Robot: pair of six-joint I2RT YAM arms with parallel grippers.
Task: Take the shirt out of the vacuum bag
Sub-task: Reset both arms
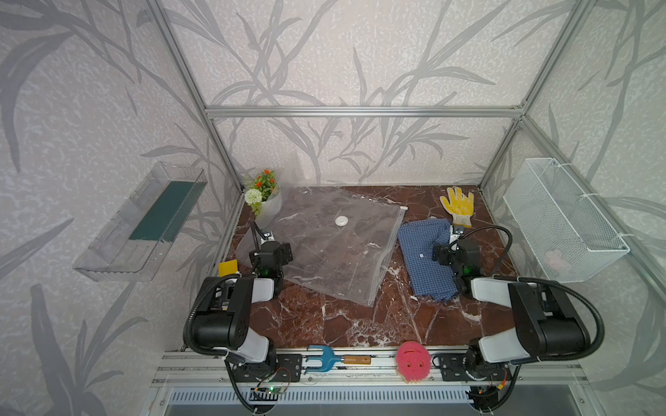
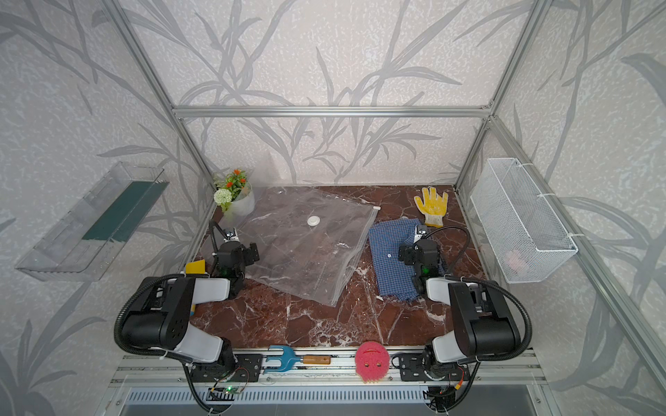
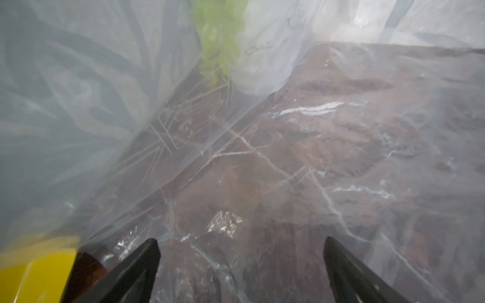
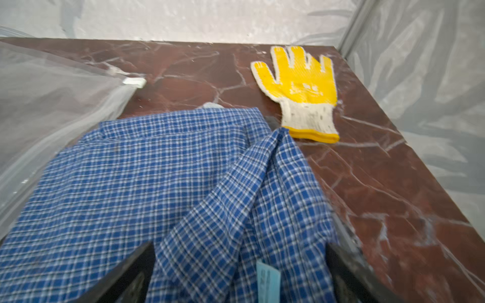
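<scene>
Shirt (image 4: 131, 183) lies under right hand (image 4: 240, 249), beside the vacuum bag (image 4: 52, 105)

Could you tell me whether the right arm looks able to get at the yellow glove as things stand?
Probably yes: the right gripper stands open above the blue checked shirt, and the yellow glove lies just past the shirt's far edge on the table, nothing lying between.

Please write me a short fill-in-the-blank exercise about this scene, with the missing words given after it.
The checked shirt lies outside the vacuum bag, whose round valve is ___.
Beyond the shirt lies a ___ work glove.
The left pincer and the right pincer both stand ___.
Missing words: white; yellow; open.
</scene>
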